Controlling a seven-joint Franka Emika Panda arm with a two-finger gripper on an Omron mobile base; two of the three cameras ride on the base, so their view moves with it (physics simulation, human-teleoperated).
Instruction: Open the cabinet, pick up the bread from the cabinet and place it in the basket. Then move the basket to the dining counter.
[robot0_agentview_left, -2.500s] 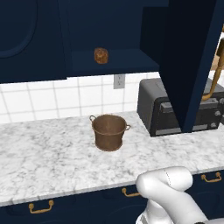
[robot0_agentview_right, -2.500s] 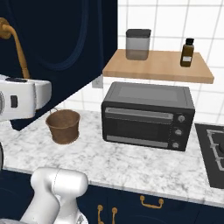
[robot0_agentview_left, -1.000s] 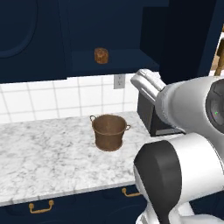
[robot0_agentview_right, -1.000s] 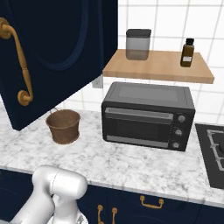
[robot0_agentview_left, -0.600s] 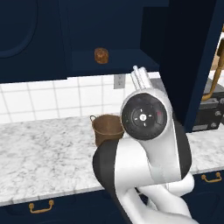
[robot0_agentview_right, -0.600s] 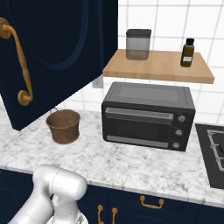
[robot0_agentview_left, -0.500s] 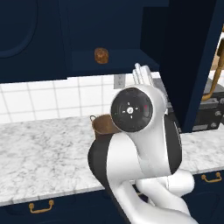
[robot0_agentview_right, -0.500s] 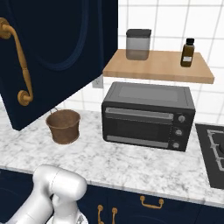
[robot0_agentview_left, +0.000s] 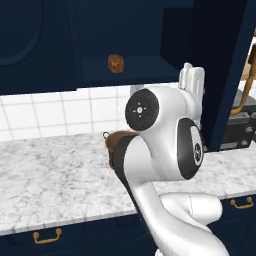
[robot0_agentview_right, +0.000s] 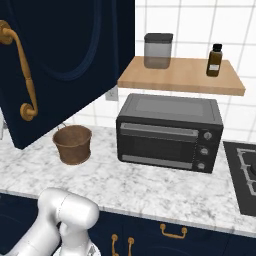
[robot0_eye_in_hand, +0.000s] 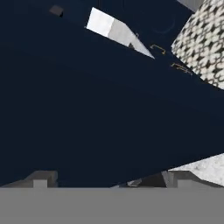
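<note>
The cabinet (robot0_agentview_left: 135, 40) stands open, its navy door (robot0_agentview_right: 65, 60) with the long brass handle (robot0_agentview_right: 25, 75) swung out. On the cabinet's shelf lies the bread (robot0_agentview_left: 115, 63), a small round golden-brown piece. The brown woven basket (robot0_agentview_right: 73, 144) stands on the marble worktop below, and my arm covers most of the basket (robot0_agentview_left: 116, 141) in the left base view. My gripper (robot0_eye_in_hand: 109, 179) is open with nothing between its fingertips (robot0_eye_in_hand: 41, 177), and it faces a dark navy surface close up. The white hand rises beside the open door's edge. The dining counter is out of view.
A black toaster oven (robot0_agentview_right: 170, 132) stands right of the basket on the worktop (robot0_agentview_right: 150, 185). Above it a wooden shelf (robot0_agentview_right: 182, 75) carries a grey jar (robot0_agentview_right: 158, 50) and a brown bottle (robot0_agentview_right: 215, 60). A stove top (robot0_agentview_right: 245, 175) lies at the far right. Brass-handled drawers (robot0_agentview_left: 47, 236) run below.
My arm has swung up across the left base view and now covers the basket there. The hand has risen beside the open door. Bread, basket and door have not moved.
</note>
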